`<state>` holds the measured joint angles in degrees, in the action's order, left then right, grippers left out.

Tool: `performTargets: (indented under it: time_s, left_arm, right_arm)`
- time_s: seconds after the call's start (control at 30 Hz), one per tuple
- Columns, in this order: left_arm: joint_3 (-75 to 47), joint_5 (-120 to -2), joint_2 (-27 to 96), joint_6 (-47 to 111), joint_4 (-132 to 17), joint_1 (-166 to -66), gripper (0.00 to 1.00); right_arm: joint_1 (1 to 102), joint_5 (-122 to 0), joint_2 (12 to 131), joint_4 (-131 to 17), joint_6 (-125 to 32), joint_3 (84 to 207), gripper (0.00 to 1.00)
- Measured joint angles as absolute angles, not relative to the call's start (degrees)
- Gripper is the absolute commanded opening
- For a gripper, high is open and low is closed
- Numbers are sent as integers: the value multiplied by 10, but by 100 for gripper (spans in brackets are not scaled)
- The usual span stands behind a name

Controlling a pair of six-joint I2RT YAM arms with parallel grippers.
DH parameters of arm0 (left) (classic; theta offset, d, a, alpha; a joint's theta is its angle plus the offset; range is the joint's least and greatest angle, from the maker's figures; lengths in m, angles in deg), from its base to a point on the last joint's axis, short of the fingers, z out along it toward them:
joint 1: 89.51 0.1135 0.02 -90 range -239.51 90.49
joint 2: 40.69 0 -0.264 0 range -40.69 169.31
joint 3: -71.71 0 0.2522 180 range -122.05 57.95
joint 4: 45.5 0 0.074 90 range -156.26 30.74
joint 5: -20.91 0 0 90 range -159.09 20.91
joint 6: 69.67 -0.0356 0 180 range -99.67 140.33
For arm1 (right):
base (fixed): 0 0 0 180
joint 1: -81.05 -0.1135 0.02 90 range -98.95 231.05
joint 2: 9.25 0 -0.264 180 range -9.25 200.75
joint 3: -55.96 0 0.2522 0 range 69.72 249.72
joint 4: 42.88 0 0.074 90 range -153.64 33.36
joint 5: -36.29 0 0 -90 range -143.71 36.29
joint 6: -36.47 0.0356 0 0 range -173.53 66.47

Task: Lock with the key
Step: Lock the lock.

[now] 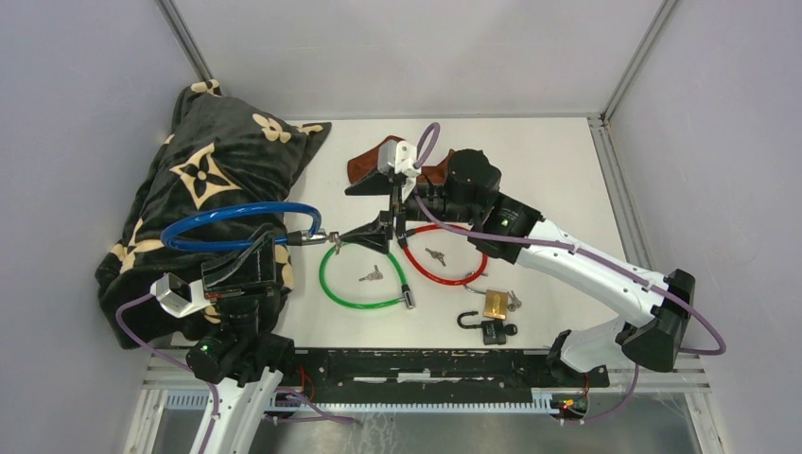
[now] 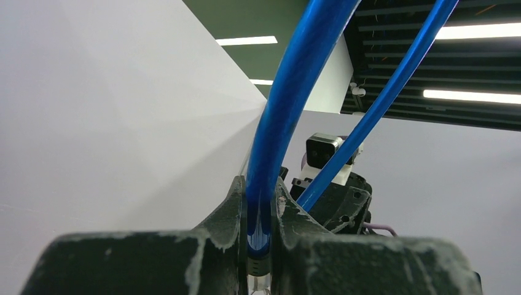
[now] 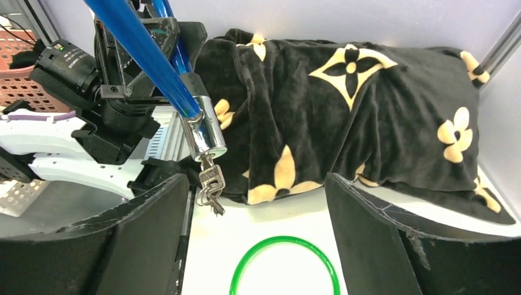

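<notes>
The left jaws are clamping the blue cable lock aloft, presenting its dangling keys to the wide-open, empty right jaws.

Three cable locks, two padlocks, one blanket.

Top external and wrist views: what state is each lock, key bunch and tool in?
blue cable lock, held aloft by its cable.
key bunch, hanging from the blue lock's cylinder.
left tool, shut on the blue cable.
right tool, open, jaws either side of the key bunch, not touching.
green cable lock, lying looped on the table.
red cable lock, lying looped on the table.
brass padlock, lying flat.
</notes>
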<state>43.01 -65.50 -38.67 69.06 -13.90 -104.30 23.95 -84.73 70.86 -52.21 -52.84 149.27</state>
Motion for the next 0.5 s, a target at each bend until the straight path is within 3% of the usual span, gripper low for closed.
performTargets:
  time_s: [0.5]
  left_arm:
    - [430, -654, -387, 691, -139, -1040, 2]
  right_arm:
    - [244, -924, 753, -560, -450, 1524, 67]
